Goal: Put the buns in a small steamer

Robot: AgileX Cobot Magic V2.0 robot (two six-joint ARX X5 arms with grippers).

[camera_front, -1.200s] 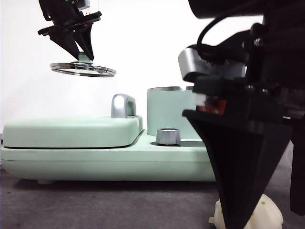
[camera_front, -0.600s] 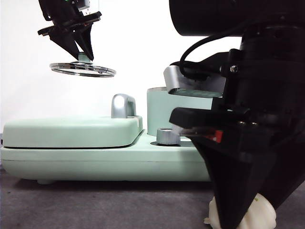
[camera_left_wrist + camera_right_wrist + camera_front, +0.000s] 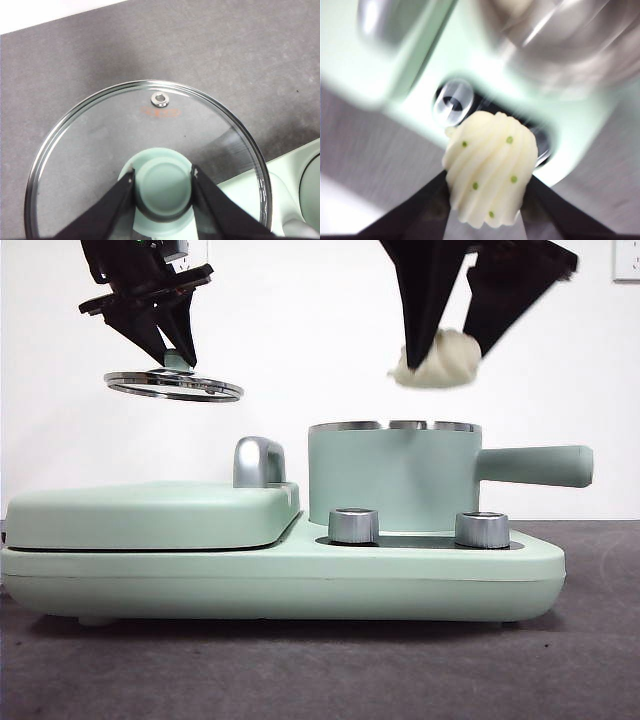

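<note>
My right gripper [image 3: 446, 348] is shut on the white ridged bun [image 3: 436, 359] with green dots [image 3: 490, 167], holding it in the air just above the chrome rim of the small steamer [image 3: 392, 476]. The steamer stands open on the mint-green cooker, its straight handle pointing right. High at the left, my left gripper [image 3: 170, 355] is shut on the green knob of the glass lid [image 3: 174, 386], seen from above as lid [image 3: 150, 165] in the left wrist view. The right wrist view is blurred, with the steamer's rim [image 3: 560, 45] beyond the bun. Another pale bun shows inside the steamer.
The flat mint-green griddle [image 3: 150, 515] with its chrome handle [image 3: 258, 461] fills the cooker's left half. Two chrome knobs [image 3: 353, 525] sit on the base in front of the steamer. Grey tabletop [image 3: 300, 670] runs in front of the cooker.
My right gripper has closed on the ridged bun down at the near tabletop and lifted it up and back, to just above the steamer. The left gripper has kept the lid still.
</note>
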